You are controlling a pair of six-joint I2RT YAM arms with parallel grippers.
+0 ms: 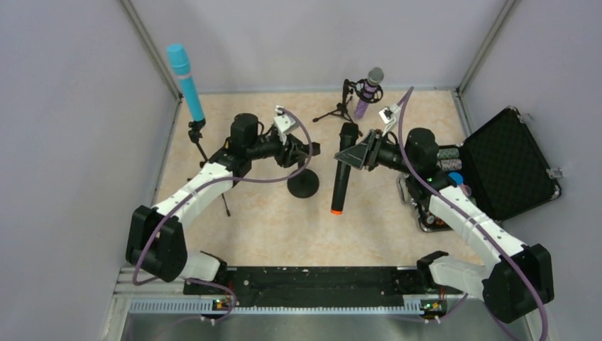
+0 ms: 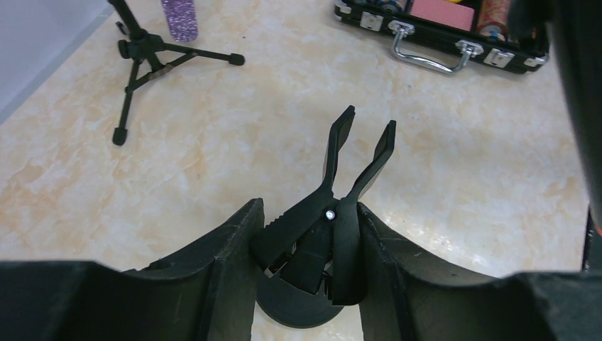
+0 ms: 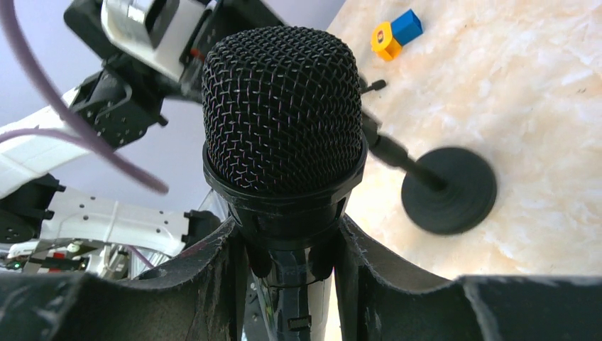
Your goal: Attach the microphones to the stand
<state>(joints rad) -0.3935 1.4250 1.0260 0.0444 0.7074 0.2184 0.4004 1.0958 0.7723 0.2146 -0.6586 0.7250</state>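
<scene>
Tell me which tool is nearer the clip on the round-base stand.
Left. The left tool grips the clip by its handles; the right tool sits apart to its right, holding the black microphone.

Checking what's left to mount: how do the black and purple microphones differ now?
The black microphone is all black with an orange end; the purple microphone is glittery with a silver grille. The black one is gripped in the right claw, off any stand; the purple one sits in its tripod stand. Both are stick microphones.
</scene>
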